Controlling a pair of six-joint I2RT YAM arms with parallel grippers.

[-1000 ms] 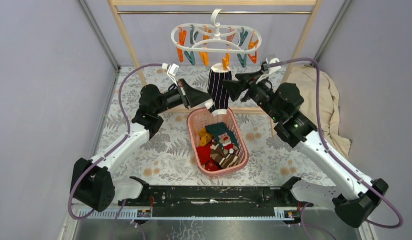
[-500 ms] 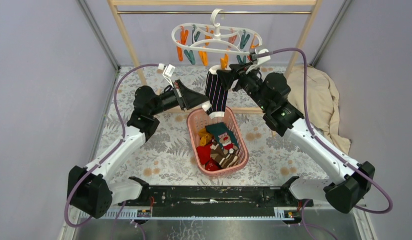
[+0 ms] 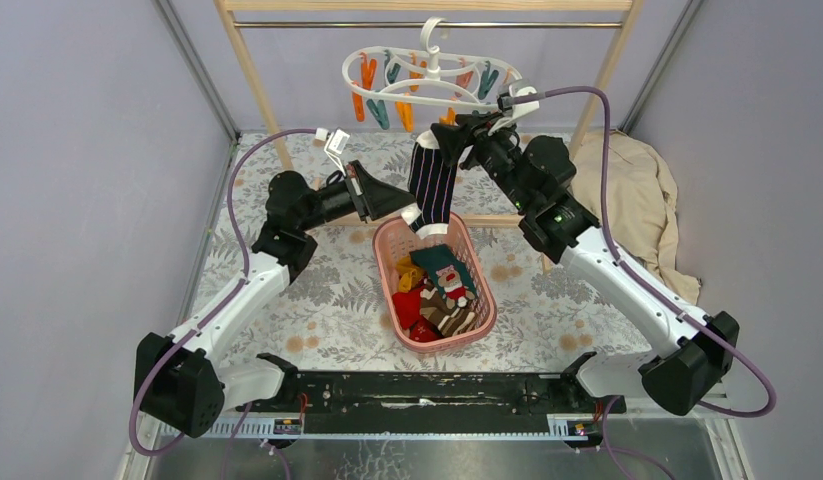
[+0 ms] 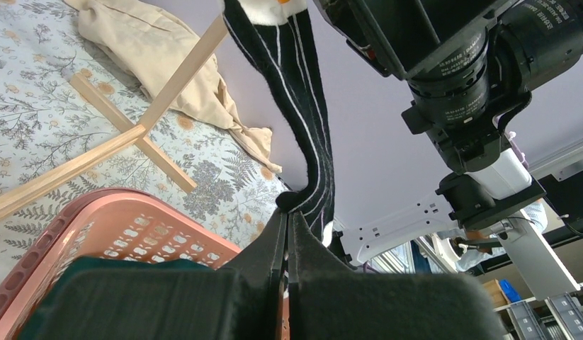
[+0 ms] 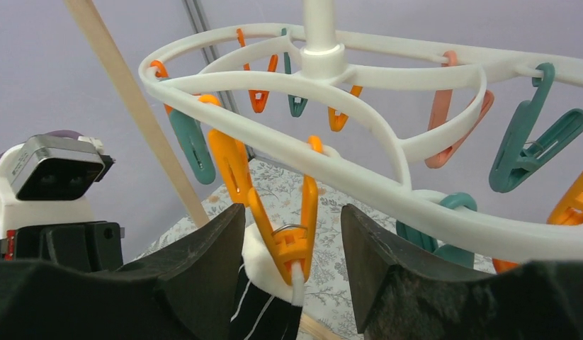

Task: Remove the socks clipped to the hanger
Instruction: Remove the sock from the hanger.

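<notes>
I am pinching the lower end of 1 striped sock [image 3: 432, 180] in my left gripper [image 3: 411, 212], jaws clenched tight on the fabric, just above the far rim of the basket [image 3: 442, 346]. The sock is hanging from 1 orange clip [image 5: 288, 237] on the hanger [image 3: 431, 68], running down and slightly left from the clip to my left fingers. I am holding my right gripper [image 5: 290, 219] up at that clip with the jaws parted, 1 finger on each side and the clip sitting between them; I cannot tell whether either finger is touching it

The sock is showing black with thin white lines along its length, a white cuff caught in the clip, and white at the end I am gripping. The hanger is a white oval double ring with a hook on top, and other orange and teal clips are dangling around it

The basket is pink plastic with slotted walls, sitting on the floral table [image 3: 327, 300] between my 2 arms, directly below the sock. It is holding a pile of socks [image 3: 442, 290]: red with white, dark teal, brown-and-white striped and mustard
</notes>
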